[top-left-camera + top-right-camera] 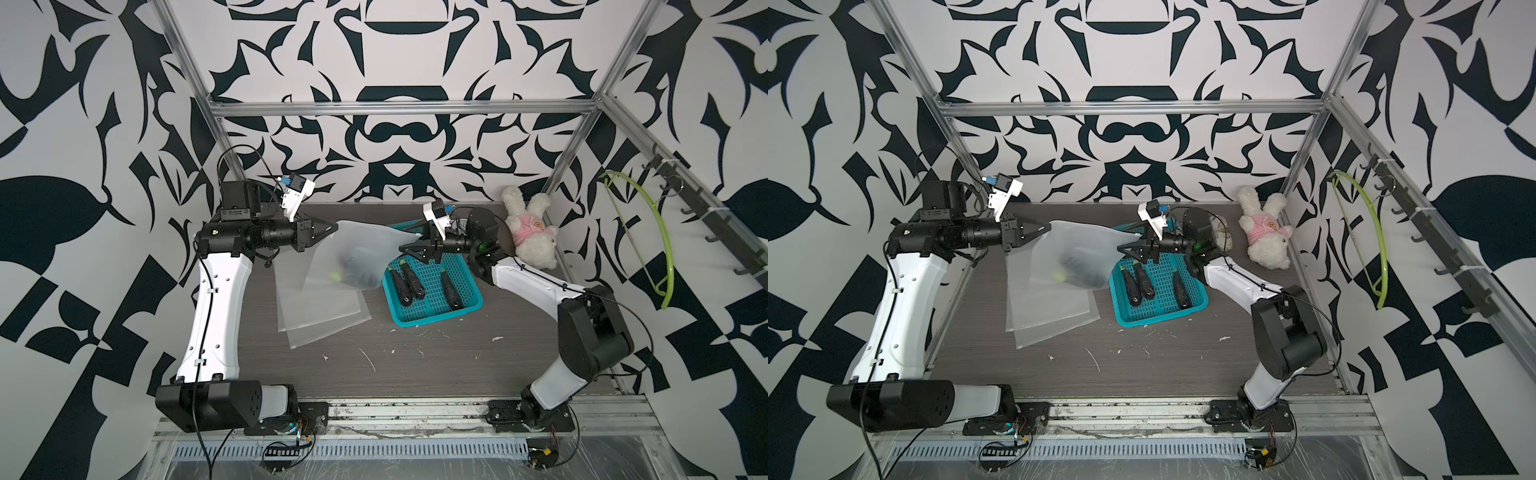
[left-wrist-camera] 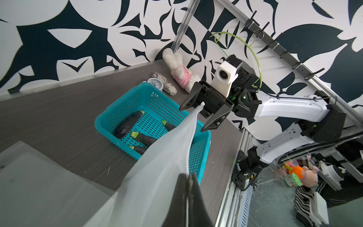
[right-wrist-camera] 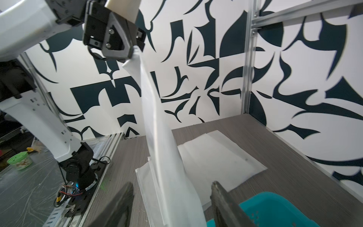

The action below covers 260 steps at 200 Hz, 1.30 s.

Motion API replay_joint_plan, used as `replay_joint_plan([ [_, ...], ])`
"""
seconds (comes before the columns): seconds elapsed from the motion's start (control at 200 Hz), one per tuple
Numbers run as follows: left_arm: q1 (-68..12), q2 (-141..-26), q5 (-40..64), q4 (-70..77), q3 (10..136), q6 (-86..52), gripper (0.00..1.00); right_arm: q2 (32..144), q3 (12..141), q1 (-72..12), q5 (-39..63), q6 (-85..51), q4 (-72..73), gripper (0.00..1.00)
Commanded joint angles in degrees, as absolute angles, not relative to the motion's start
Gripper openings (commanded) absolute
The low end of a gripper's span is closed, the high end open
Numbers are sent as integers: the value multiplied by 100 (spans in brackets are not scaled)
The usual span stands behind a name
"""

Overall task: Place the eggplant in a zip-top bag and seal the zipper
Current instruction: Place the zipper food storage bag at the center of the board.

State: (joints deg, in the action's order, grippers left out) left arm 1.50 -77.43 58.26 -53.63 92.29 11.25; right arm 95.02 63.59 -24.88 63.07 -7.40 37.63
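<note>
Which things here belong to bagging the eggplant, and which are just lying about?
Job: frosted zip-top plastic bag, dark eggplant inside it, left pincer, right pincer.
Lying about: teal plastic basket of spare eggplants, white plush rabbit, green curved hanger, flat spare bags.

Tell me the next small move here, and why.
Probably draw the right gripper back off the corner of the bag. Its jaws stand open around that corner, the left gripper is shut on the opposite corner, the eggplant is inside, and the top edge looks pressed flat, so sealing seems done.
</note>
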Motion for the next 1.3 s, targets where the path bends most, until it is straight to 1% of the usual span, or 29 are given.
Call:
replay_joint_plan([
  [0.0,163,-7734,6091,-5535,9290,1255,0,9622,6618,-2641,6599,-736,4440,61],
  [0.295,333,-7712,5890,-5168,9121,1076,0,9950,6943,-2681,6662,-1611,4820,39],
  [0.4,404,-7681,5846,-5031,9035,1006,0,9993,6976,-2677,6693,-1840,4893,29],
  [0.445,426,-7707,5790,-5121,9067,1067,0,9995,6978,-2676,6734,-1913,4879,27],
  [0.515,472,-7743,5808,-5263,9123,1177,0,9977,6987,-2676,6767,-1944,4799,29],
  [0.615,599,-7686,5896,-5108,9056,1057,0,9910,6941,-2672,6863,-1917,4642,45],
  [0.645,628,-7653,5925,-5058,9012,1018,0,9897,6904,-2672,6879,-1908,4632,48],
  [0.695,645,-7607,5973,-4959,8955,957,0,9879,6828,-2671,6907,-1865,4661,50],
  [0.795,711,-7510,6011,-4727,8811,780,0,9888,6647,-2659,6935,-1969,5035,51],
  [0.915,737,-7456,6181,-4504,8668,641,0,9987,6439,-2619,6874,-2360,6158,50],
  [0.975,737,-7429,6196,-4433,8607,574,0,10111,6499,-2608,6935,-2627,6554,47],
  [1.09,753,-7359,6196,-4250,8478,426,0,10447,6800,-2610,6989,-3372,7027,39],
  [1.15,766,-7349,6196,-4186,8420,353,0,10622,6858,-2604,6979,-3862,7531,38],
  [1.21,810,-7347,6188,-4114,8372,280,0,10753,6897,-2605,6962,-4236,7836,39],
  [1.295,915,-7101,6314,-3910,8245,154,0,10772,6846,-2603,6925,-4277,7840,46],
])
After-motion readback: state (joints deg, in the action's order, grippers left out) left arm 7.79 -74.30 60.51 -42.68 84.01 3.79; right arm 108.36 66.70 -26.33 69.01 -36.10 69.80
